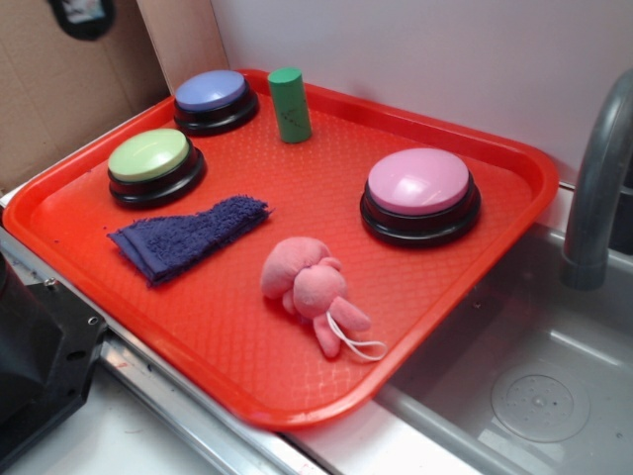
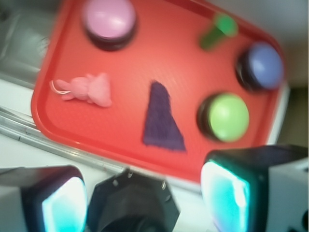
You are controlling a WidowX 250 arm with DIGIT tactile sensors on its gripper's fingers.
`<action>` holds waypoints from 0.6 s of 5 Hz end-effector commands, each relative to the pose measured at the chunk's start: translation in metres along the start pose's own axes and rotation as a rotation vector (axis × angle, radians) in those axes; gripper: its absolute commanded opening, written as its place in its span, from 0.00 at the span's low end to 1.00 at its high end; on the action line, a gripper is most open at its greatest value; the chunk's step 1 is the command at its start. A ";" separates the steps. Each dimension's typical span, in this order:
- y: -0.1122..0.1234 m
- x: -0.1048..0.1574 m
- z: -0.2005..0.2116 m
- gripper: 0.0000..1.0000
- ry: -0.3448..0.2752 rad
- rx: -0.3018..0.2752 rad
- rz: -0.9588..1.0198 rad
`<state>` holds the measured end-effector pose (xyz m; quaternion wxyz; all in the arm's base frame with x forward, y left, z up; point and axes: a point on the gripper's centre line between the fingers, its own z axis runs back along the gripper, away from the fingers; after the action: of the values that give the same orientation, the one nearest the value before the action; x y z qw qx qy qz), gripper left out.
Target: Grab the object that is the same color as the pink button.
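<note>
The plush lies on its side on the tray, near the front edge, its white string loop trailing toward the rim. It matches the pink button, which sits just behind it and apart from it. We judge the plush light, soft and compressible, neither slippery nor fragile. The lumpy body should squash and hold between the pads, so we would take it across the rounded middle, not by a thin limb or the string.

On its other side the purple cloth lies near but not touching. Farther back stand the green button, the blue button and the green cylinder, all well apart from the plush. Open tray surrounds it, so a straight descent looks clear. The raised rim by the string is the 1 tight side, with the sink beyond it.

In the wrist view the gripper hangs off the tray, wide open and empty, its 2 fingers framing the scene. That view is blurred.
</note>
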<state>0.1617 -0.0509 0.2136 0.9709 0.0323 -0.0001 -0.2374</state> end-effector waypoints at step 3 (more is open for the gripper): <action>-0.075 0.053 -0.110 1.00 0.074 0.010 -1.023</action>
<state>0.1848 -0.1288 0.0896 0.7366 0.0415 0.0739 -0.6710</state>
